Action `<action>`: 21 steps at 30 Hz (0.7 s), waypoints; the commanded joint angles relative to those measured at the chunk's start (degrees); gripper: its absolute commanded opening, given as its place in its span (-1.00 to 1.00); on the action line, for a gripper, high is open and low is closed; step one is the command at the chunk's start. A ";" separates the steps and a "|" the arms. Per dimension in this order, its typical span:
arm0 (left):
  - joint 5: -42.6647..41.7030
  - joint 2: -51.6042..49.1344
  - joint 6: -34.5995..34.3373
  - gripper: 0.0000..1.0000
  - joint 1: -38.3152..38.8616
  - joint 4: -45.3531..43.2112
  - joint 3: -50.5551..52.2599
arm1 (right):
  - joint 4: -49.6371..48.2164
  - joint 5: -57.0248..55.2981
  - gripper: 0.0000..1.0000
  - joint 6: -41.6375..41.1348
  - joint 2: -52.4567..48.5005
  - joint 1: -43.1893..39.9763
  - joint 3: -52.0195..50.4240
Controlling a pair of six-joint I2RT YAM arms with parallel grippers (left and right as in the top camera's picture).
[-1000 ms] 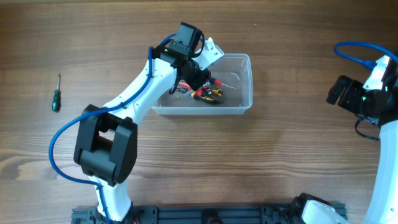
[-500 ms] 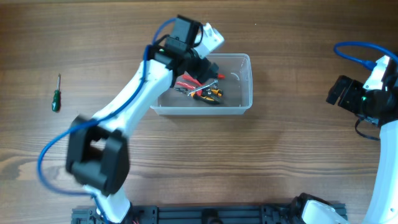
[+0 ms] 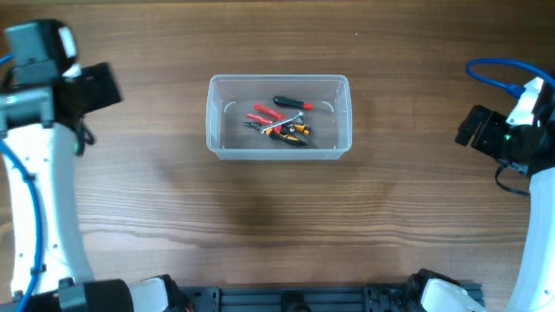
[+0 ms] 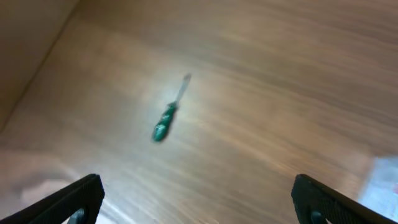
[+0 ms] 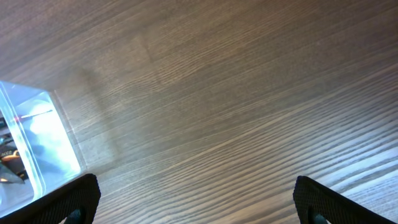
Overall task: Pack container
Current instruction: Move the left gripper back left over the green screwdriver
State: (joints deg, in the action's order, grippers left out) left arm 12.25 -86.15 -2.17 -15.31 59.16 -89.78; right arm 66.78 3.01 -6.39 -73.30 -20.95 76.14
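With the container (image 3: 277, 154) sitting upper centre of the overhead frame, the left pincer (image 4: 198, 190), spread wide, should centre over the handle of the green screwdriver (image 4: 165, 122) and descend square to the surface (image 4: 280, 93)

Open tabletop (image 4: 280, 93) around the green screwdriver (image 4: 166, 119), container (image 3: 279, 152) well apart.
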 commanded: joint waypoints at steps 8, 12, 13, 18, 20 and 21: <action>-8.11 -2.03 8.63 1.00 -11.13 -3.41 0.20 | -0.15 0.68 0.99 0.24 -0.37 -0.13 -0.11; -9.46 -5.99 22.75 1.00 -11.15 -11.04 0.20 | -0.15 0.70 0.99 0.22 -0.37 -0.13 -0.11; -9.46 -7.50 24.87 1.00 -11.23 -11.69 0.20 | -0.15 0.70 0.99 0.24 -0.37 -0.13 -0.11; -9.25 -18.27 29.18 1.00 -12.61 -11.87 0.17 | -0.15 0.68 0.99 0.22 -0.37 -0.13 -0.11; -9.22 -22.64 26.64 0.99 -13.44 -11.41 0.17 | -0.15 0.68 1.00 0.22 -0.37 -0.13 -0.11; -9.20 -24.59 25.49 1.00 -13.81 -10.75 0.17 | -0.15 0.68 0.99 0.24 -0.37 -0.13 -0.11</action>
State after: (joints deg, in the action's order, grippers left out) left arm 3.95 -106.08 23.35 -27.59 47.37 -89.62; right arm 66.76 3.01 -6.39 -73.30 -20.95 76.14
